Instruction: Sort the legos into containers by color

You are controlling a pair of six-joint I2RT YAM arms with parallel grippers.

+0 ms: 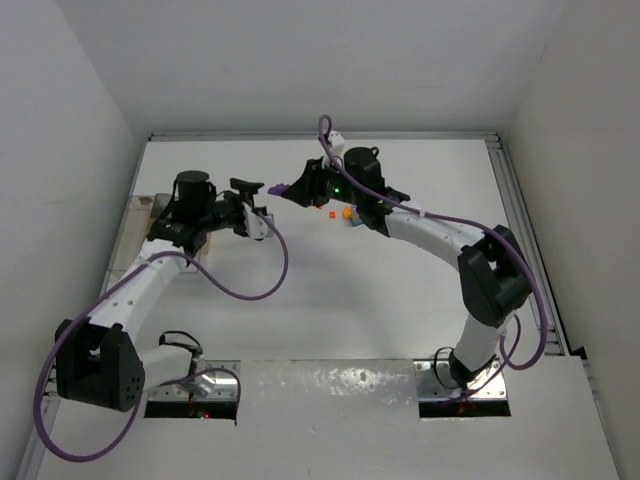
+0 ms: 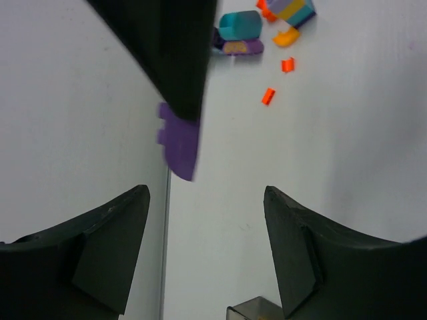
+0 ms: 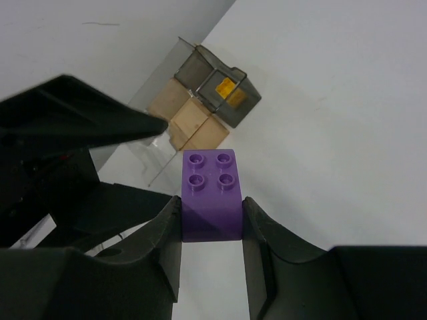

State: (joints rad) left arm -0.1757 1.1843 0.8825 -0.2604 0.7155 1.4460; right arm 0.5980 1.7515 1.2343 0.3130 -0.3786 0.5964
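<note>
Right end effector [image 3: 210,223]: clamped on purple brick [image 3: 210,193].
Left end effector [image 2: 207,200]: jaws apart, empty.
Loose legos [image 1: 345,213]: on tabletop [image 1: 400,290], 4 o'clock of that brick.
Containers [image 3: 217,93]: 12 o'clock in right wrist view.

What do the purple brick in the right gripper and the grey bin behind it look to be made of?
Purple brick: probably hard moulded plastic, smooth with a soft sheen. The crisp round studs and even colour suggest it.
Grey bin: likely thin translucent plastic, smoky and slightly glossy. A yellow piece inside shows through it.
</note>
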